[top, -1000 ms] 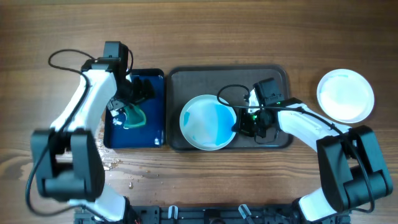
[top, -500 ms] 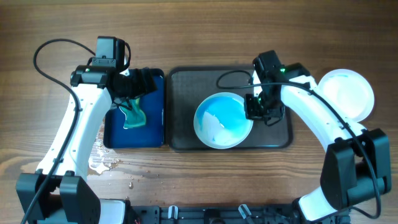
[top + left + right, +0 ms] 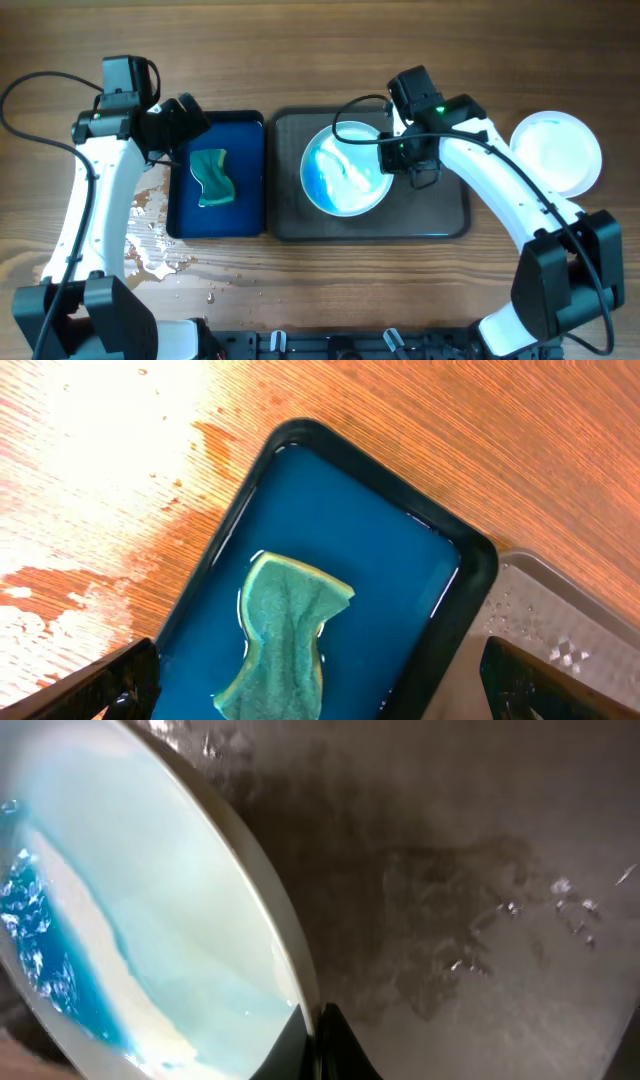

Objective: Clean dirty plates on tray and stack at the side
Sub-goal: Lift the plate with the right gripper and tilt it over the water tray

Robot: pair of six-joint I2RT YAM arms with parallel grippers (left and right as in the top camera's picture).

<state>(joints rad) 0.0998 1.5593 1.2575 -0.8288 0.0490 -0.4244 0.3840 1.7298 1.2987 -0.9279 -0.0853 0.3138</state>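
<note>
The right gripper point(image 3: 398, 160) is pressed together on the rim of a round white plate smeared with blue point(image 3: 345, 172), held above the dark grey-brown rectangular tray point(image 3: 450, 222). The left gripper point(image 3: 190, 125), jaws spread wide, hangs over a green sponge point(image 3: 213, 178) in a deep-blue rectangular tray point(image 3: 248, 215). Another bluish-washed white plate point(image 3: 556, 152) rests on the wooden table point(image 3: 320, 50).

Overhead camera hanging above, looking straight down on table point(image 3: 300, 50), far enough to be framing whole work area.

Left wrist camera pointing down and slightly forward, sitting fairly near over blue tray point(image 3: 340, 510) and sponge point(image 3: 285, 635), catching corner of grey tray point(image 3: 560, 620) at right edge.

Right wrist camera sitting very close, facing dirty plate point(image 3: 120, 920) rim and wet grey tray floor.

Overhead sharing blue tray and sponge with left wrist, dirty plate and grey tray with right wrist.
</note>
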